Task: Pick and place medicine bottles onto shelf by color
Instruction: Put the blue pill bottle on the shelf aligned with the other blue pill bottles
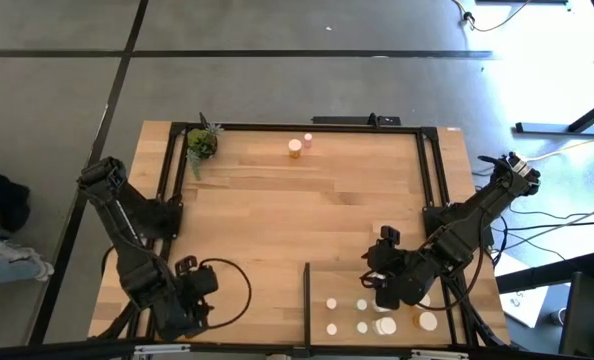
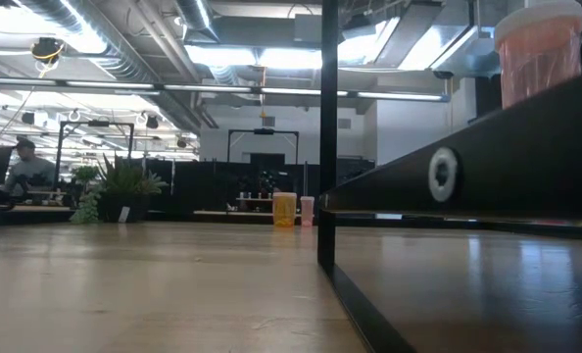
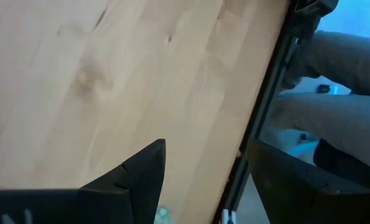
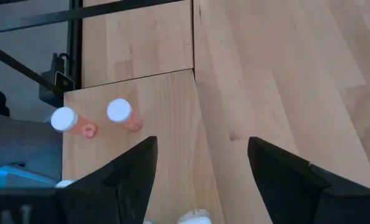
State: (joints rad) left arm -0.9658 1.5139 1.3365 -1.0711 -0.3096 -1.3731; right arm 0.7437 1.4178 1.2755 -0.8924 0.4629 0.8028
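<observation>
The shelf [image 1: 339, 282] is a light-wood panel at the table's near right, with a black strip [image 1: 307, 300] along its left side. Several white-capped bottles [image 1: 362, 327] stand on it, one with an orange body [image 1: 418, 320]. An orange bottle [image 1: 294, 149] and a pinkish one [image 1: 307, 140] stand at the far middle; both also show in the low view [image 2: 284, 208]. My right gripper [image 4: 200, 146] hangs open and empty over the shelf [image 1: 380, 283], with two orange bottles [image 4: 119, 112] ahead of it. My left gripper [image 3: 207, 143] is open and empty at the near left [image 1: 190, 283].
A small potted plant [image 1: 201, 143] stands at the far left corner. The black table frame [image 1: 429, 170] runs along the edges. A black upright [image 2: 327, 137] rises at the shelf in the low view. A person [image 2: 22, 169] sits far off in the room.
</observation>
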